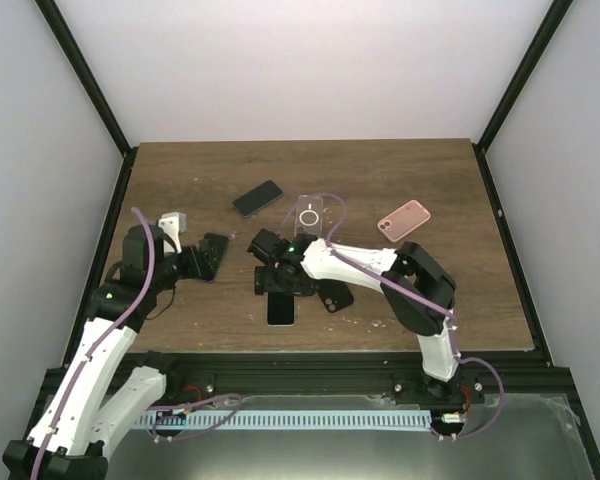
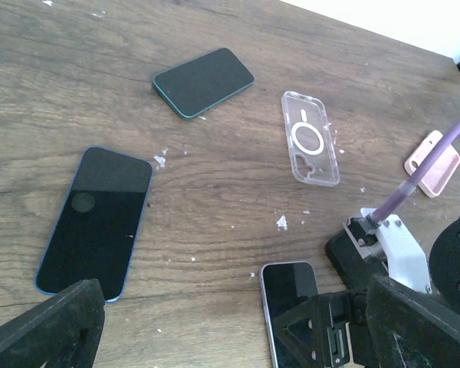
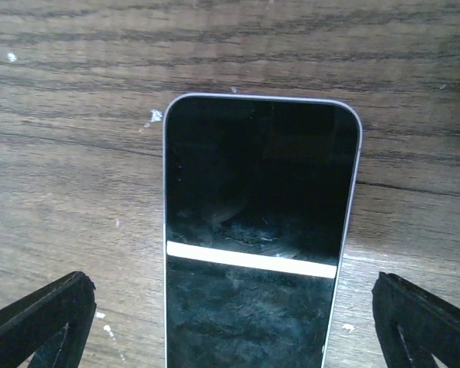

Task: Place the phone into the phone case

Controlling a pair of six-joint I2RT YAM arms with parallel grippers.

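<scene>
In the right wrist view the phone (image 3: 261,230) is seen face up on the wooden table (image 3: 77,92), its dark screen smudged and crossed by a bright reflected band. The right gripper (image 3: 230,314) is spread wide. A finger (image 3: 54,307) is set off to each side, with bare wood showing between it and the phone's edges, so nothing is grasped. That gap cannot be made out in the top view, where the gripper body covers the phone's far end.

The clear case (image 2: 310,138), marked with a ring, is shown only by the left wrist and top views. It lies flat, apart from the phone and farther from the arms' bases. The left gripper (image 2: 230,307) is likewise held open and empty, above the table near a blue-edged phone (image 2: 96,218). A teal phone (image 2: 203,82) is seen beyond it. A pink case (image 2: 445,175) lies to the right of the clear one and is partly crossed by the right arm's purple cable (image 2: 399,195) in the left wrist view.
</scene>
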